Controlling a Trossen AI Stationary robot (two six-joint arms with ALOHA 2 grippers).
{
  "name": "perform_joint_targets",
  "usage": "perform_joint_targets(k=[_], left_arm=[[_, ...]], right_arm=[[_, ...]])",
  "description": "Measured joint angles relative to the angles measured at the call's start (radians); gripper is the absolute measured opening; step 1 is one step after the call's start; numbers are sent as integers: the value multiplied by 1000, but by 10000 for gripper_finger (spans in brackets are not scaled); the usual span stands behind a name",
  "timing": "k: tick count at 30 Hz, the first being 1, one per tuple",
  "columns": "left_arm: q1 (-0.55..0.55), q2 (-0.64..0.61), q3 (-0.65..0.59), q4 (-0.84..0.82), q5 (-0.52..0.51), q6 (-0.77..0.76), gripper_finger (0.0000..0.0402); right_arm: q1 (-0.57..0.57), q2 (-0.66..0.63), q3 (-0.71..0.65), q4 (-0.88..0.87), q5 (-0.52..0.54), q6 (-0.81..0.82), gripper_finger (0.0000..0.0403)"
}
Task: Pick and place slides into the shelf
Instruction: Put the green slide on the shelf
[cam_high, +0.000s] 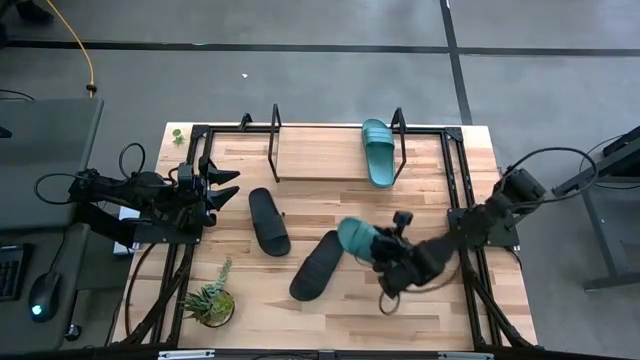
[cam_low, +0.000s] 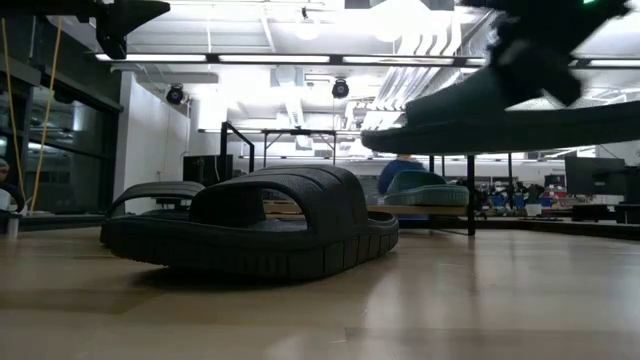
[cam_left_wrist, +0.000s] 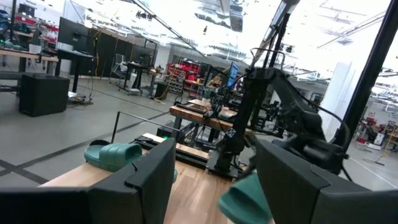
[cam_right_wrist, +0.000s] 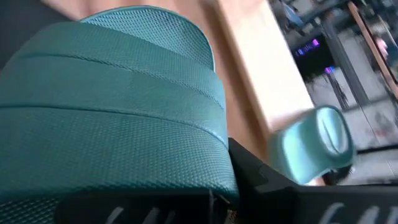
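A teal slide (cam_high: 355, 238) hangs over the table's right part with my right gripper (cam_high: 382, 252) shut on it; the low view shows it well above the wood (cam_low: 470, 115). Another teal slide (cam_high: 378, 152) lies flat on its sole on the shelf (cam_high: 315, 160), beside the right wire bracket (cam_high: 400, 140). Two black slides (cam_high: 268, 221) (cam_high: 317, 265) rest on their soles on the tabletop. My left gripper (cam_high: 228, 187) waits open at the table's left side, touching nothing. My right gripper holds the teal slide at its ribbed strap (cam_right_wrist: 186, 155), which fills the right wrist view just ahead of a dark finger (cam_right_wrist: 261, 183). It comes slanting down from the table's right side. The strap hides how the two fingers close. The slide is lifted clear, sole down and roughly level.
A small potted plant (cam_high: 210, 300) stands near the table's front left corner. The shelf's left wire bracket (cam_high: 275, 140) rises at the far side, with bare board between it and the teal slide. Black frame rails (cam_high: 455, 170) run along the table's sides.
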Motion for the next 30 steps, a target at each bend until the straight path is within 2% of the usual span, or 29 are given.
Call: perform_joint_targets(k=[7,18,24,30], left_arm=[[0,0,0,0,0,0,207],[0,0,0,1,0,0,207],[0,0,0,2,0,0,207],[0,0,0,2,0,2,207]], right_arm=[[-173,-46,0,65,25,-83,0],[-393,-90,1,404,45,-395,0],[-530,-83,41,410,52,-446,0],[-621,-80,82,426,61,-454,0]])
